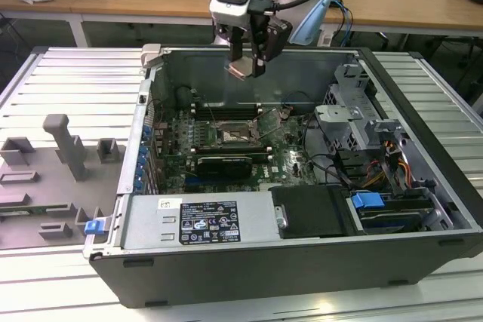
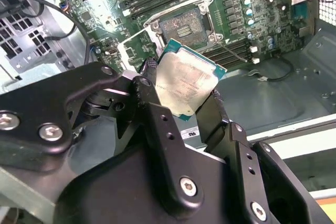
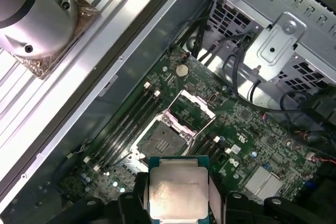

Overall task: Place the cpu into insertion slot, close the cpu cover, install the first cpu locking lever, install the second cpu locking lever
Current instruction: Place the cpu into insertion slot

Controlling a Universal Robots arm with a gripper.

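Robot arm's gripper (image 1: 243,69) is hanging over the open PC case (image 1: 302,269), high above the board and near the case's far wall. Its black fingers (image 2: 148,90) are pinching the cpu (image 1: 239,70) by two opposite edges. In both wrist views the chip is showing its pale metal top w/ a green rim: it is sitting between the pads in the second wrist view (image 2: 186,80) and the first wrist view (image 3: 178,190), clear of everything below.

The insertion slot (image 1: 235,132) is lying bare in the middle of the green motherboard (image 1: 290,160), well apart from the cpu, its dark centre and silver rim exposed (image 3: 164,137). The cpu cover (image 3: 190,109) is standing flipped open at the slot's edge, on the exterior view's right side of the socket (image 1: 266,121). A thin rod beside the socket (image 2: 227,51) is prob. one of the locking levers, but that is hard to confirm.

Long black memory slots (image 1: 226,108) are running along the far side of the socket, and a long black card (image 1: 223,164) is lying on the near side. A silver drive cage (image 1: 355,107) is filling the case toward the exterior view's right. Outside the case, at the exterior view's left, a grey fixture tray (image 1: 53,179) is resting on the ribbed metal table (image 1: 83,81).
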